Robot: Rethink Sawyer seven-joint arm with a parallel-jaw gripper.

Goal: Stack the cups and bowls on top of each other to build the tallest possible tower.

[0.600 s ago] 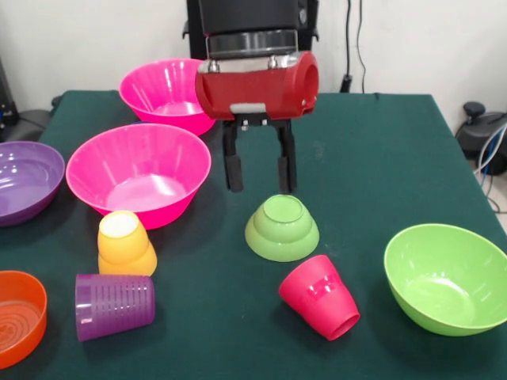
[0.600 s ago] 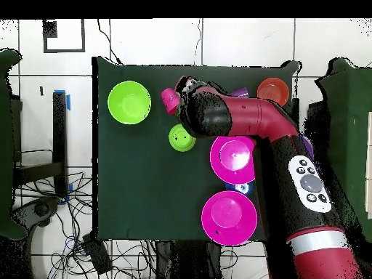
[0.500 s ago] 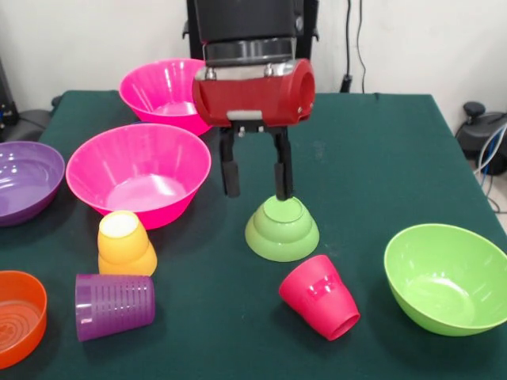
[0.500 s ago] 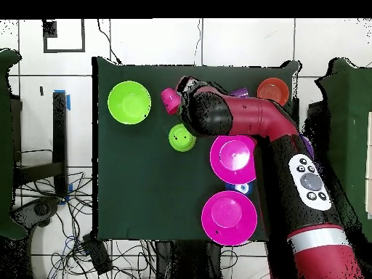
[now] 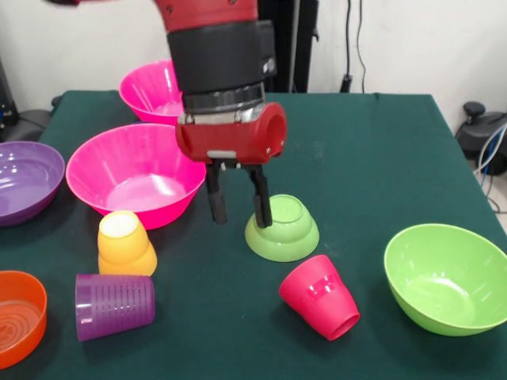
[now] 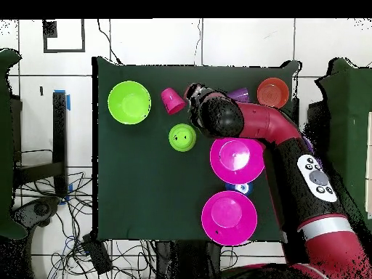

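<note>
My gripper (image 5: 238, 209) is open and empty, well above the table just left of the small green bowl (image 5: 282, 230), which stands upside down. Its finger on the picture's right only overlaps the bowl's left side in the front view; it does not touch. The red cup (image 5: 319, 297) lies tilted in front of the bowl. The yellow-orange cup (image 5: 125, 243) stands upside down at the left. The ridged purple cup (image 5: 114, 305) lies on its side in front of it. In the overhead view the arm (image 6: 218, 116) covers the gripper, beside the green bowl (image 6: 182, 137).
Two hot pink bowls (image 5: 139, 172) (image 5: 154, 91) stand behind and left of the gripper. The wide purple bowl (image 5: 24, 180) and the orange bowl (image 5: 17, 317) are at the left edge. The lime green bowl (image 5: 446, 277) is at the right. The small blue bowl (image 6: 240, 187) peeks out between the pink bowls.
The gripper has moved down and to the picture's left in the front view, from over the small green bowl to its left side. The cups and bowls have not moved.
</note>
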